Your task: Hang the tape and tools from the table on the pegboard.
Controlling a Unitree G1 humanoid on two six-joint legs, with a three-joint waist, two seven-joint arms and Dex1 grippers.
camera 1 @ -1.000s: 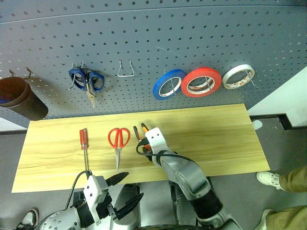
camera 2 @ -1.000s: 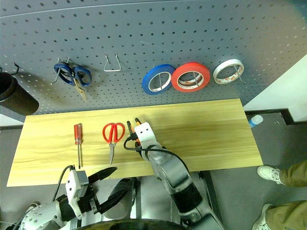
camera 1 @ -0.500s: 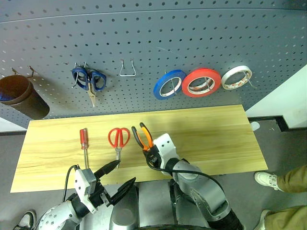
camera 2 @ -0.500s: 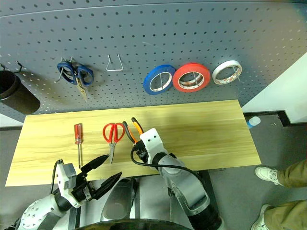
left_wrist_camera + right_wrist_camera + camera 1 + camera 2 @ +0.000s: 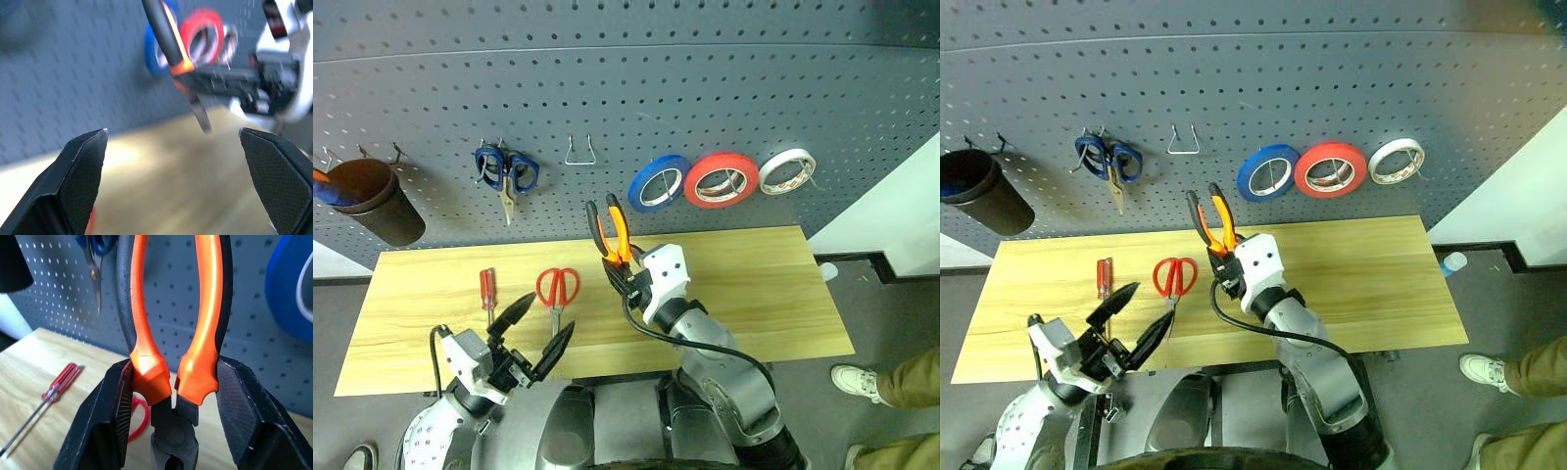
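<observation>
My right gripper is shut on the pliers, gripping them near the joint; they hang above the table with the orange-and-black handles pointing up toward the pegboard. In the right wrist view the pads press both handles of the pliers. The red-handled scissors and the small red screwdriver lie on the table's left half. The red tape hangs on the pegboard. My left gripper stands open near the table's front edge, with nothing between its fingers.
On the pegboard hang blue-handled scissors, a blue roll, a whitish roll, a brown cup and a bare wire hook. A person's shoe and trouser leg are at the lower right.
My right gripper has lifted the pliers off the table and tipped their handles up toward the pegboard. The left gripper has risen and come forward, still open. The camera has tilted a little.
</observation>
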